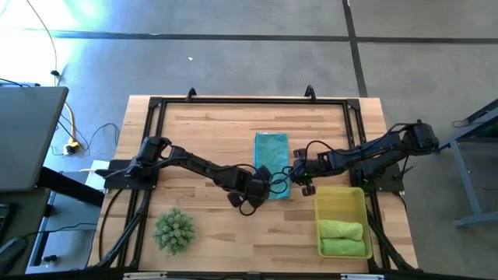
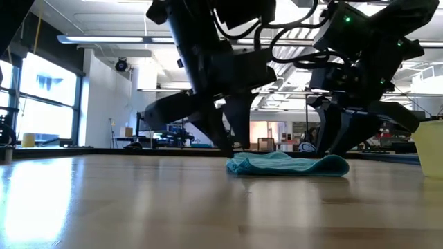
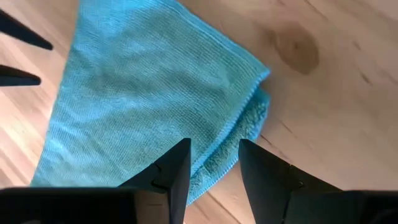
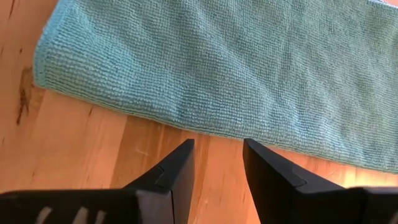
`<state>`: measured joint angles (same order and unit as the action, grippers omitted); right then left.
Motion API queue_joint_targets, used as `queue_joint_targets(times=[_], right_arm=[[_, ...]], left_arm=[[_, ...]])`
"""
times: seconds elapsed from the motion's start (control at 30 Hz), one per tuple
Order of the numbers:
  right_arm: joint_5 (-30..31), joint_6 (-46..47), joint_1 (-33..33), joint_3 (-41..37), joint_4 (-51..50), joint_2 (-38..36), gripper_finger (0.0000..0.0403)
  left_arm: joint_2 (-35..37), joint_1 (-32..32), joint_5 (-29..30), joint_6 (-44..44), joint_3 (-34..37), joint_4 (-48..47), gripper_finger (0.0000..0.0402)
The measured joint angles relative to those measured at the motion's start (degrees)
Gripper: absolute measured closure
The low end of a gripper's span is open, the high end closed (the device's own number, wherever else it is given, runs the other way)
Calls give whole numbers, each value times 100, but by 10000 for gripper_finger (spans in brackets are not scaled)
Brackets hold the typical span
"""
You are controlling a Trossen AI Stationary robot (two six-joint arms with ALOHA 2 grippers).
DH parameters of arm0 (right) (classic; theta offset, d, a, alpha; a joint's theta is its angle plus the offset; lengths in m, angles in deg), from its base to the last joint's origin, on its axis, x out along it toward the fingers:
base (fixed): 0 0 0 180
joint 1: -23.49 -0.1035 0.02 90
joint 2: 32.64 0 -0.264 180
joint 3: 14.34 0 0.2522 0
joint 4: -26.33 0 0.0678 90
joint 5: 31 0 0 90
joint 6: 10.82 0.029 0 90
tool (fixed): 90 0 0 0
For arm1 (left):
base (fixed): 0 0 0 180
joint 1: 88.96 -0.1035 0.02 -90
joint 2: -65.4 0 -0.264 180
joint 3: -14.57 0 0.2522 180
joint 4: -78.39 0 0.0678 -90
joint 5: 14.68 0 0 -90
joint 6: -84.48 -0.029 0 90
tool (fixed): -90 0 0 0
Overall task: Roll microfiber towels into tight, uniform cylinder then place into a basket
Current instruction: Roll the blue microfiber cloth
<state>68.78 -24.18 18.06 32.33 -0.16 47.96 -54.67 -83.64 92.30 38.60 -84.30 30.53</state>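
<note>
Teal towel point(image 1: 271, 159) folded flat, near end rumpled

Ribbed teal cloth towel point(image 3: 137, 93), smooth wood table point(image 3: 336, 93)

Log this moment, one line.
teal towel flat, unrolled | left tool open at corner | right tool open beside edge | basket: two rolls

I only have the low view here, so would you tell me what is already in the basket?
Observer: From above, the basket holds two green rolled towels, side by side.
Operator: Thanks. Is the teal towel rolled yet?
Observer: No, the teal towel lies flat in a long strip, with a folded end nearest the arms.
Operator: Where are the grippers?
Observer: The left gripper is open, straddling that folded edge; the right gripper is open over bare wood beside the towel's long edge.
</note>
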Motion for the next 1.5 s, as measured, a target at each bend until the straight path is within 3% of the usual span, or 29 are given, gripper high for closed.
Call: queue_joint_targets(times=[0.57,0.73,1.03,1.27,1.5], right_arm=[[-22,-17,9,0,116,2,275],[-22,128,9,0,96,2,275],[-17,-303,9,0,103,2,275],[-65,-867,7,0,386,2,275],[-1130,-761,-107,0,1085,2,275]], left_arm=[[-347,22,-144,-292,-13,127,275],[-363,44,-225,320,-13,81,294],[-346,42,-735,1779,-12,-42,394],[-141,-21,-1269,3177,9,-618,400],[-60,-262,-1546,3226,116,-995,401]])
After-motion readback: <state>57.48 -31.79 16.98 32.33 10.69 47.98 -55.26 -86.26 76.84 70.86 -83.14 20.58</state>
